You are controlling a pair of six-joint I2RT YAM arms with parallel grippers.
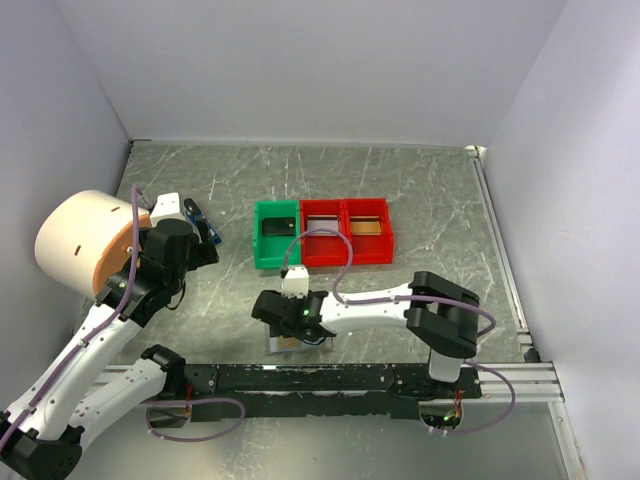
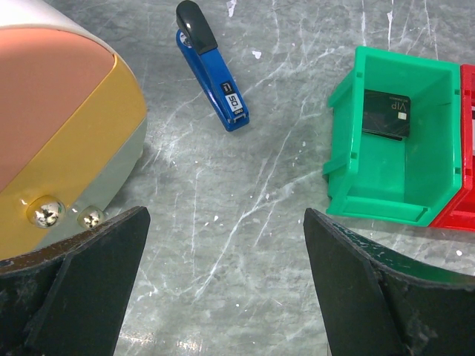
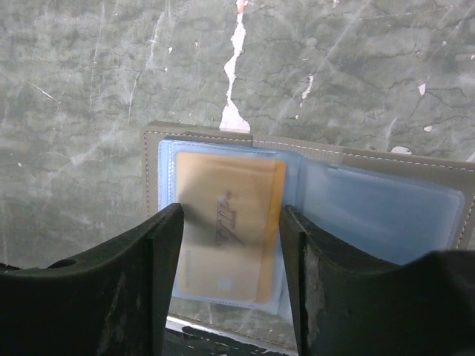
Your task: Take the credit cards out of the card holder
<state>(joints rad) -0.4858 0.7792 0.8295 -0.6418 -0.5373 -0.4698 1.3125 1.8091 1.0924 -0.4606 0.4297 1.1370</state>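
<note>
The card holder [image 3: 371, 204] lies open and flat on the table [image 3: 89, 89] at its near edge, just ahead of the arm bases; from above it is almost wholly hidden under the right gripper [image 3: 230, 219]. The wrist view is blurred: an orange card [image 3: 223, 185] sits in the left clear sleeve, its print illegible; the right sleeve shows pale blue only. The right gripper's jaws stand partly spread, one either side of that card (contact with the sleeve cannot be determined). The left gripper [image 2: 224, 215] hangs spread wide, pinching nothing, above bare table between a blue stapler [image 2: 215, 74] and the green tray [image 2: 349, 96], which holds a black card [image 2: 386, 113]; the contents of the two red trays [image 1: 345, 250] are hard to make out.
</note>
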